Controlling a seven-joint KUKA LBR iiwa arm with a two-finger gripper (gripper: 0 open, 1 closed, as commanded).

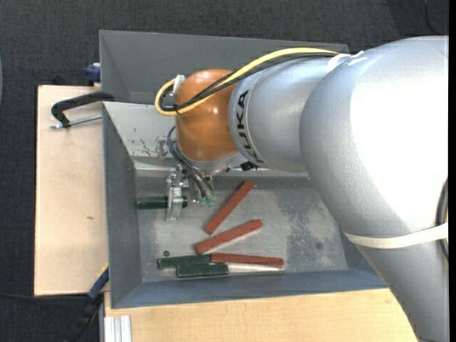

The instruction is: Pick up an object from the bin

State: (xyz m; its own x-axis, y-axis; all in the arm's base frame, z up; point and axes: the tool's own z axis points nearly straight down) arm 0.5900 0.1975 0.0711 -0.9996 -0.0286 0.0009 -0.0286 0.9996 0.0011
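Camera view: the gripper (187, 198) sits low at about 10 o'clock on the bin (120, 219) floor, close to the back wall. The nearest thing is a green stick (150, 204). It is thin, dark green and straight, and lies flat and roughly level on the floor at 9 o'clock. Its right end runs under the gripper and is hidden, so I cannot tell if they touch. I also cannot tell whether the pincer is open or closed, because the tip is a clutter of metal and dark parts.

An upper red stick (229, 206) lies at 4 o'clock from the gripper, slanting up to the right. A middle red stick (229, 236) lies just below it. A lower red stick (248, 262) lies flat by the front wall at 5 o'clock. Dark pieces (194, 266) lie at its left end and look joined or overlapping; their count is unclear. A speck (166, 254) at 7 o'clock is too small to name.

The arm (356, 134) enters from 3 o'clock. It is bulky and grey and covers the bin's right rim and back-right corner. An orange cover (203, 120) sits on the wrist above the gripper, with a yellow cable (285, 54) looping over it. The wrist points down into the bin.
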